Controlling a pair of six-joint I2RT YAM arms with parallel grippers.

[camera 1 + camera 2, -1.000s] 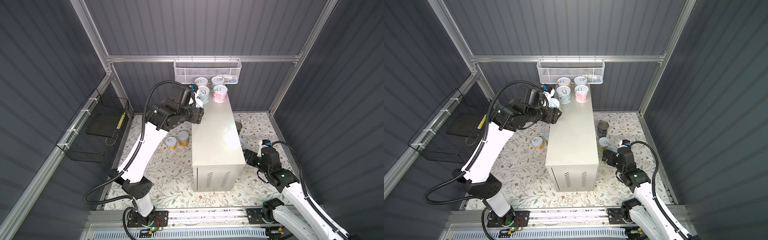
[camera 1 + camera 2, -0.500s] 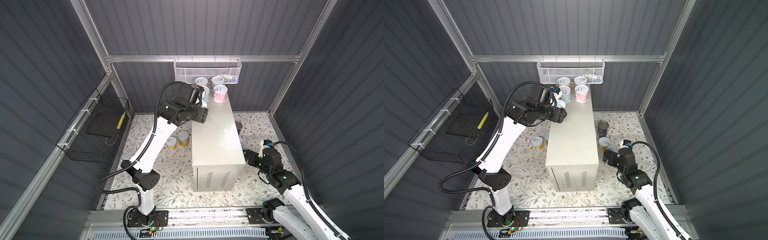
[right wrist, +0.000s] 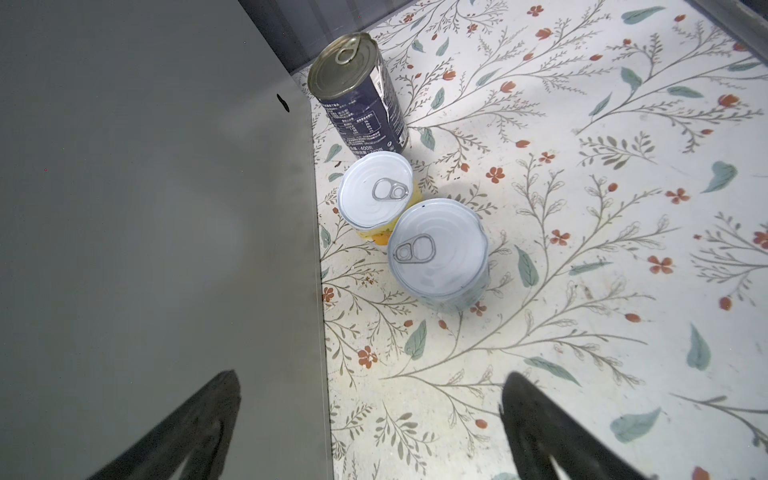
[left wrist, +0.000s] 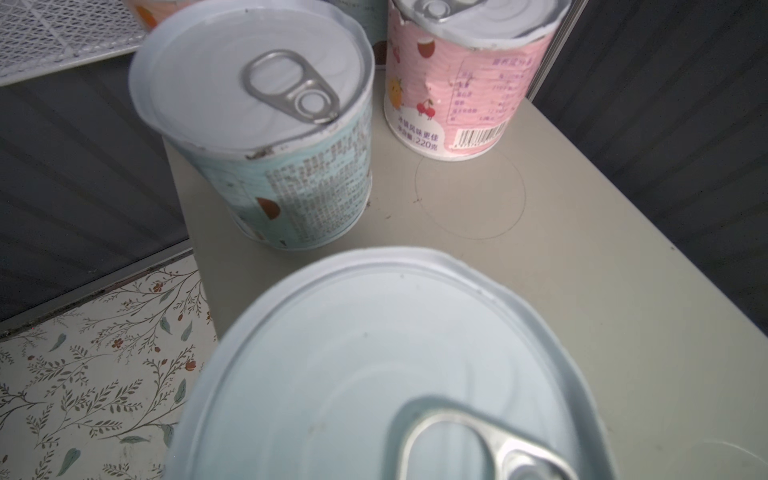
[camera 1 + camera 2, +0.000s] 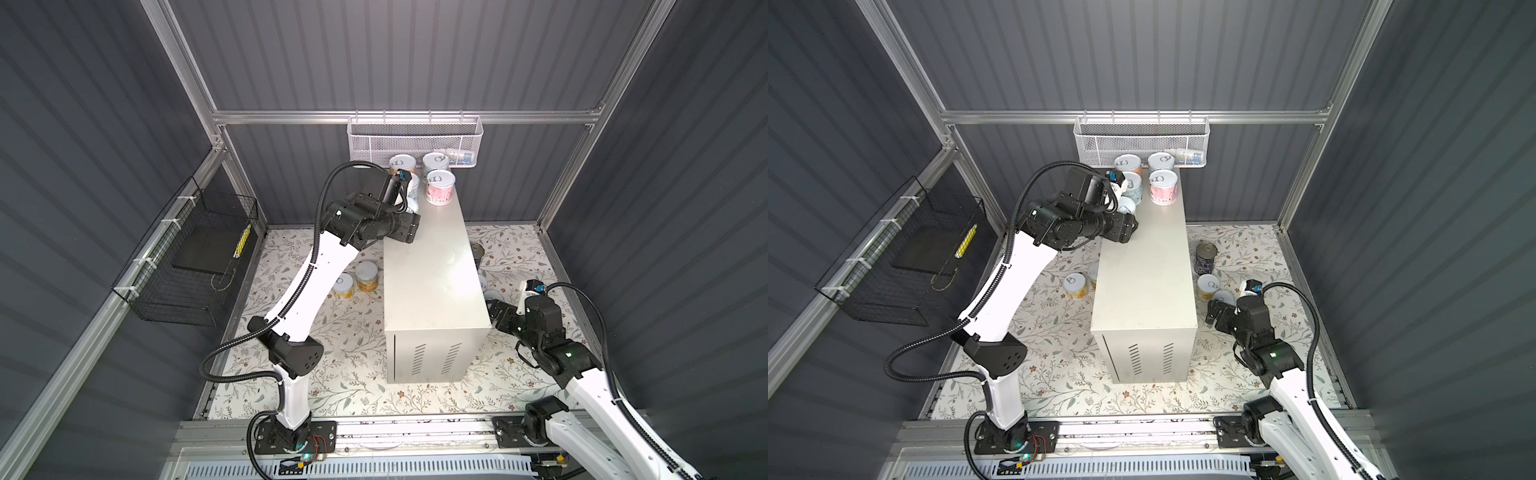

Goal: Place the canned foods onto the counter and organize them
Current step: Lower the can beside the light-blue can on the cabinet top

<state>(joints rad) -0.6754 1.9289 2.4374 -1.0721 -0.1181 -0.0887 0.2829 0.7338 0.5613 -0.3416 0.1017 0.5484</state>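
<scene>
Counter top (image 5: 432, 266), far end: cans (image 5: 439, 189) upright, lids skyward.

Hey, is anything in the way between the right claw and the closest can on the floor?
Nothing visible. Only bare floral mat lies between the open right claw and the closest can. The counter runs alongside that path, not across it; the yellow can stands beyond.

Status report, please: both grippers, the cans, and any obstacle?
Left gripper shut on held can, at counter top beside light-blue can. Right gripper open, low by counter side, three floor cans ahead. Nothing seen in the way.
</scene>
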